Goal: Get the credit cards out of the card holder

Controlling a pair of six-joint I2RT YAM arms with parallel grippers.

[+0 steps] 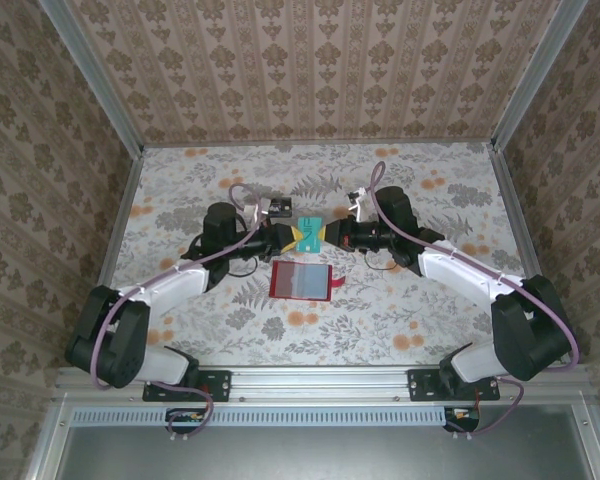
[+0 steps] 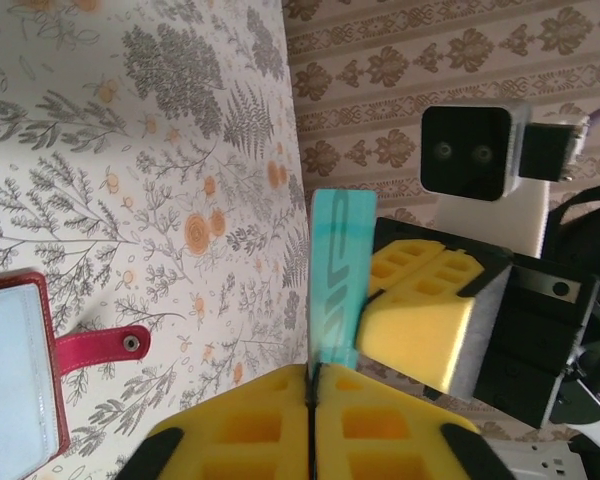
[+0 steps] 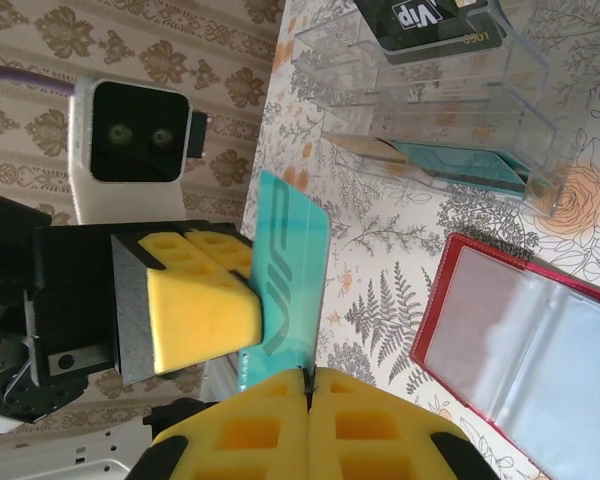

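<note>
The teal credit card [image 1: 308, 233] hung clear of the bench, just on the far side of the card holder [image 1: 302, 281], which lay open and flat. I judged the card light, stiff and slick, best pinched on its flat faces near an edge. The left gripper [image 1: 289, 237] had its jaws closed on one end, and the right gripper [image 1: 326, 234] was clamped on the other.

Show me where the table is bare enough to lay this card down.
Bare table runs from the card holder to the near edge, and fills the far right corner beyond the right tool. Crowded: the middle, where both tools pinch the teal card, with the clear tray just beyond the left tool.
</note>
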